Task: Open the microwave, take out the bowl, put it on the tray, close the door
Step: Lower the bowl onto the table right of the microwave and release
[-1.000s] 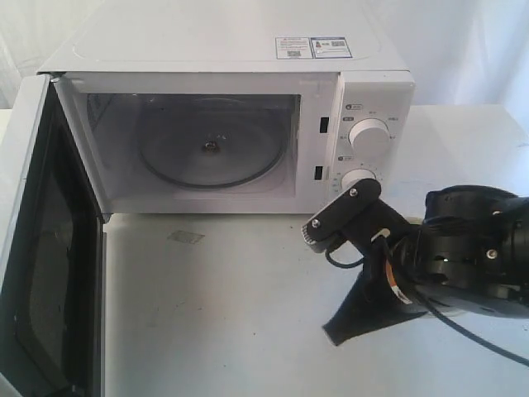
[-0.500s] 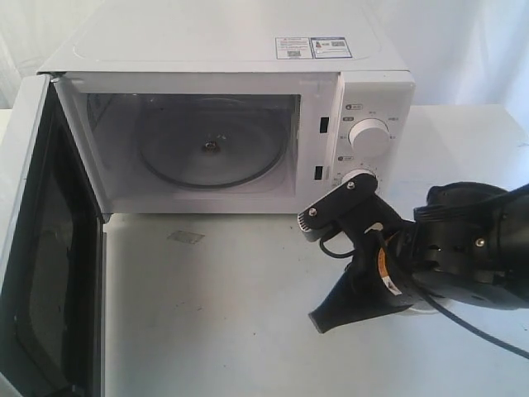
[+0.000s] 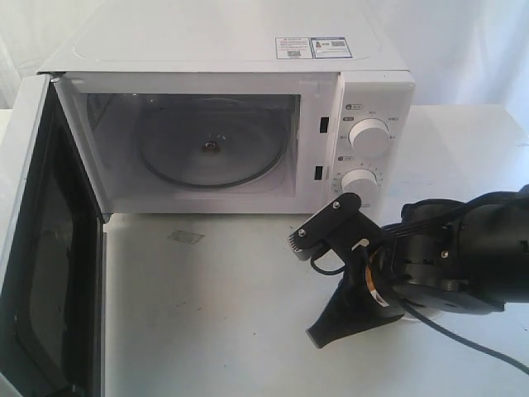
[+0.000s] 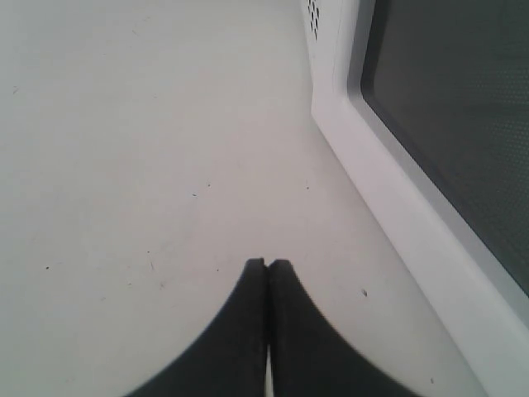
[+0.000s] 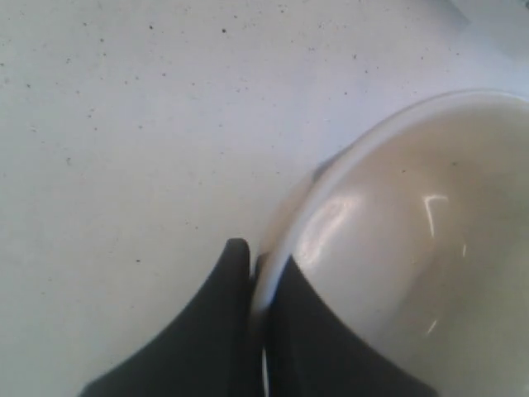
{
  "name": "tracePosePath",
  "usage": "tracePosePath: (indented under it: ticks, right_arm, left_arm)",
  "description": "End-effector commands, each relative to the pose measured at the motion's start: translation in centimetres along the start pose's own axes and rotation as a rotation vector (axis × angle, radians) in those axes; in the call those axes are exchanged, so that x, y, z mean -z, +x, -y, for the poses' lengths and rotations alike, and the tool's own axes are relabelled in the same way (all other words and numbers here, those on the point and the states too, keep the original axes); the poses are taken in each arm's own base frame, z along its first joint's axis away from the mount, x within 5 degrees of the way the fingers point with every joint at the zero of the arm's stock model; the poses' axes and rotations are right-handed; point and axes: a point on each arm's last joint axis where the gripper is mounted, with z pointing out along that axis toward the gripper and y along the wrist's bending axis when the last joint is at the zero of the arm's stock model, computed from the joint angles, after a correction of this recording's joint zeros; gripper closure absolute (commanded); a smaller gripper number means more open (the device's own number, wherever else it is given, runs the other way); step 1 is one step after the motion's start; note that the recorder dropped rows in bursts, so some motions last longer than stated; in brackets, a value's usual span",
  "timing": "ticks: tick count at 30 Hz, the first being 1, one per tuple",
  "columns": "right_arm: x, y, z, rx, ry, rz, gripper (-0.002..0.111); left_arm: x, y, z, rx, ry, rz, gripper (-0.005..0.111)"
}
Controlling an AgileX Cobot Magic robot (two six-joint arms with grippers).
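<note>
Carry level with the right gripper (image 5: 259, 266), nipped narrow on the rim of the bowl (image 5: 413, 248), lower right of the exterior frame; no tray in view, so find it before releasing. Ready the left gripper (image 4: 266, 266), pressed shut and empty, beside the open door (image 3: 41, 248) at left, for closing the empty microwave (image 3: 364, 91) at top.

The white microwave (image 3: 223, 41) sits upper centre in the exterior view. Its door (image 3: 37, 248) is swung wide open down the left edge, dark window showing. The glossy cream bowl (image 5: 413, 248) is out over the bench (image 5: 124, 124), its rim pinched by the right gripper (image 5: 258, 269).
</note>
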Motion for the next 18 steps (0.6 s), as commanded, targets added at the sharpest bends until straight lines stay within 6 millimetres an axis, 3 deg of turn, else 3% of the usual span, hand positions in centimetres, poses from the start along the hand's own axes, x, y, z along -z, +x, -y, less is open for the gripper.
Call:
tracePosePath:
  ticks: [1, 7, 13, 18]
  right_arm:
    - [0.0, 0.0, 0.3, 0.018, 0.009, 0.012, 0.100]
    - [0.0, 0.0, 0.3, 0.022, 0.010, 0.013, 0.075]
    - [0.9, -0.3, 0.6, 0.005, 0.012, 0.043, 0.074]
    - [4.4, -1.0, 1.2, -0.094, -0.016, 0.149, 0.075]
  left_arm:
    - [0.0, 0.1, 0.0, 0.009, 0.007, 0.003, 0.107]
    - [0.0, 0.1, 0.0, 0.009, 0.007, 0.003, 0.107]
    - [0.0, 0.1, 0.0, 0.009, 0.007, 0.003, 0.107]
    - [0.0, 0.1, 0.0, 0.009, 0.007, 0.003, 0.107]
